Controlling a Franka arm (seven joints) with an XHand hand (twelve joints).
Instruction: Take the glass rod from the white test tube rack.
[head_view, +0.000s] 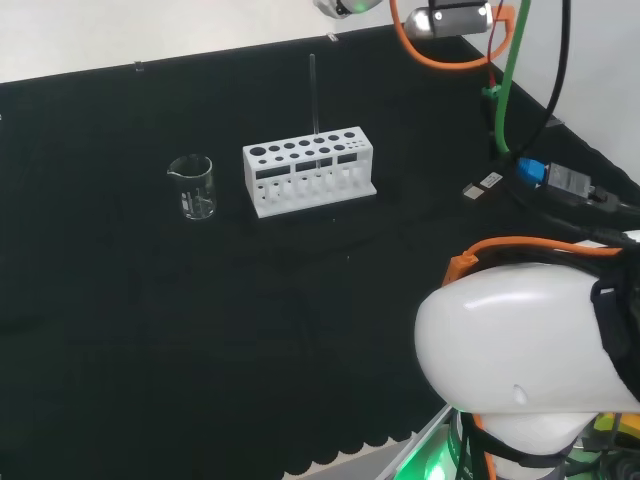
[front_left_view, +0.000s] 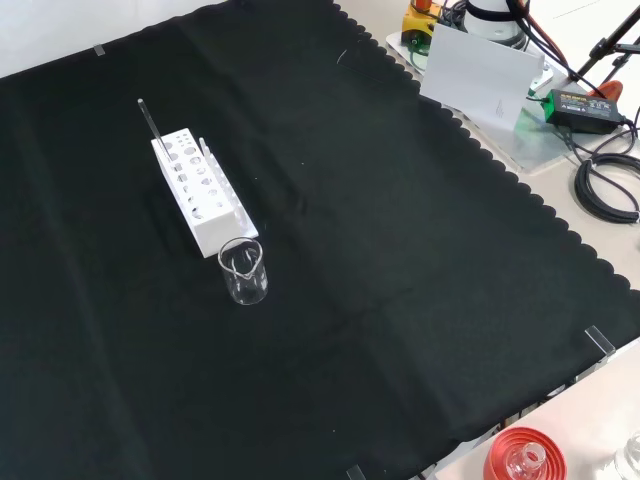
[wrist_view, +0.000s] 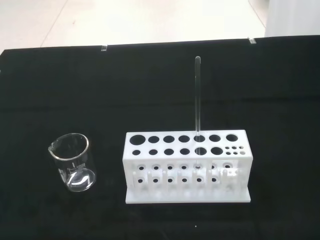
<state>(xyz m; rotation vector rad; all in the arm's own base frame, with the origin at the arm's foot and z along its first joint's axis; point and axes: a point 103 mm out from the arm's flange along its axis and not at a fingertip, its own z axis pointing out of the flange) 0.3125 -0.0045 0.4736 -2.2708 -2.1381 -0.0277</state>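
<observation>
A white test tube rack (head_view: 309, 169) (front_left_view: 203, 191) (wrist_view: 186, 165) with two rows of round holes stands on the black cloth. A thin clear glass rod (head_view: 314, 95) (front_left_view: 150, 122) (wrist_view: 197, 100) stands upright in one of its back-row holes, rising well above the rack. The wrist view looks at the rack and rod from a distance, with cloth between them and the camera.
An empty clear glass beaker (head_view: 193, 185) (front_left_view: 243, 270) (wrist_view: 73, 161) stands beside the rack's end. The arm's white link (head_view: 520, 345) fills the head view's lower right. Cables and a power brick (front_left_view: 579, 107) lie off the cloth. A red ribbed stand (front_left_view: 521, 456) sits at the front edge.
</observation>
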